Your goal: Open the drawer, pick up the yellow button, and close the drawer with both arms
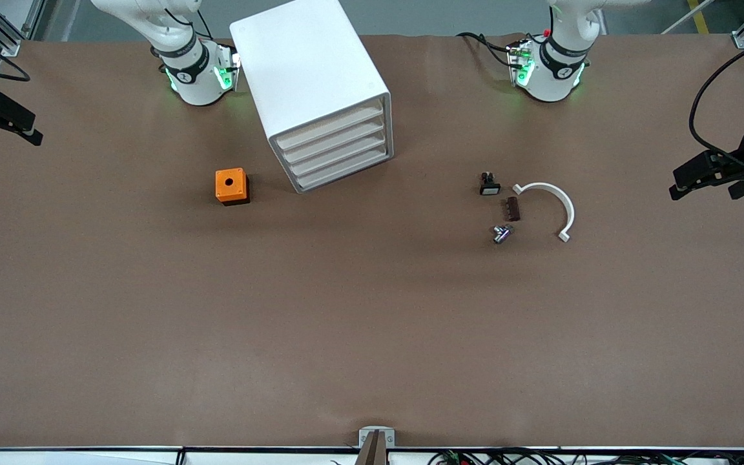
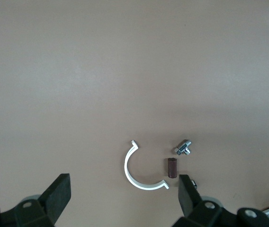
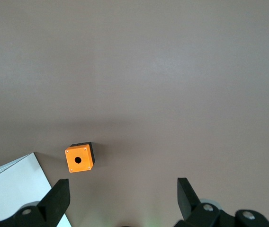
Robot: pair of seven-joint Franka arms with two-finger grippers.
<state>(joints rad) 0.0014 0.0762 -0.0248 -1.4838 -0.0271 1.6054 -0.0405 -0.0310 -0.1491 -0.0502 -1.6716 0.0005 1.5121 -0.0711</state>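
Stage: nothing opened yet; all four drawers (image 1: 340,150) sit flush in the white cabinet (image 1: 310,71).
Button: not to be seen anywhere; I judge it lies inside one of the shut drawers, and which one cannot be told.
Cabinet heading: in the front view the drawer fronts run from 8 o'clock to 2 o'clock, so a drawer should slide out toward about 5 o'clock.
Right pincer (image 1: 23,126): spread wide and empty, hanging over the bench (image 1: 372,336) edge at the right arm's end. The drawer fronts lie at about 3 o'clock from it, past the orange cube (image 1: 232,186).
Left pincer (image 1: 685,181): also wide and empty, over the left arm's end of the bench. The fronts lie at about 9 o'clock from it.
Nearer arm: neither stands out, as both are well apart from the cabinet. The fronts turn slightly toward the left arm's end, so I judge that arm has the squarer line for a pull.
Between left pincer and cabinet: white half-ring clip (image 1: 549,206), brown piece (image 1: 513,208), metal fitting (image 1: 501,234), black part with a white face (image 1: 489,185).
Risk: sweeping those small parts on the way in.
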